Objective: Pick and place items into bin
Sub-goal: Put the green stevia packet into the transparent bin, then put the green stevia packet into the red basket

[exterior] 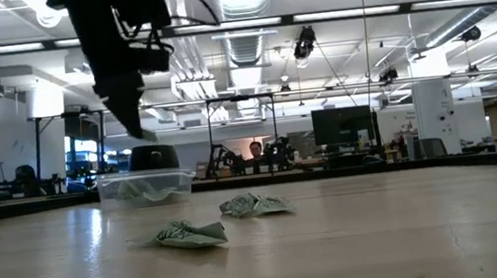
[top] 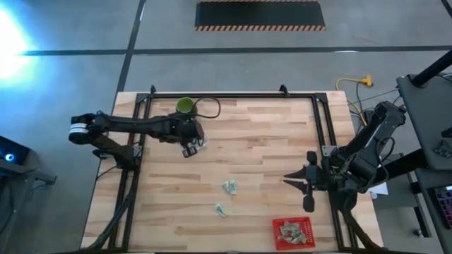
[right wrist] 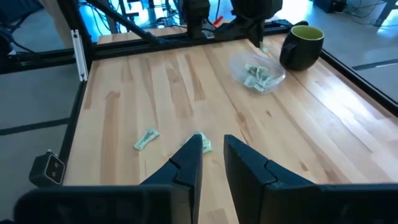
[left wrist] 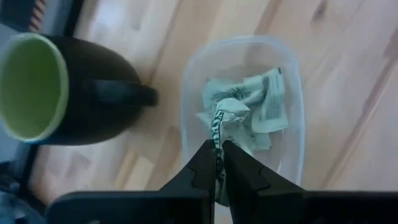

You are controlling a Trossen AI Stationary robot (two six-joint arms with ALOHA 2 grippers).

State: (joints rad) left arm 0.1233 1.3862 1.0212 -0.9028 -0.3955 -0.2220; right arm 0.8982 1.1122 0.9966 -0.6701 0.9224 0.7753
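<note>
One dark green ceramic cup [left wrist: 68,87] with a pale green inside was seen on the wooden table. One clear plastic tub [left wrist: 249,56] and one red plastic mesh basket [top: 292,233] were counted. Two small pale green-and-white wrapped packets [top: 229,187] were seen lying loose on the boards, and one more was pinched above the tub. Several packets were heaped in each container; their number could not be told. Two dark robot arms were present.

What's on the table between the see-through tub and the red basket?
Two loose pale green-and-white wrapped packets lie on the bare wooden table between the clear plastic tub and the red mesh basket, as the high view shows.
</note>
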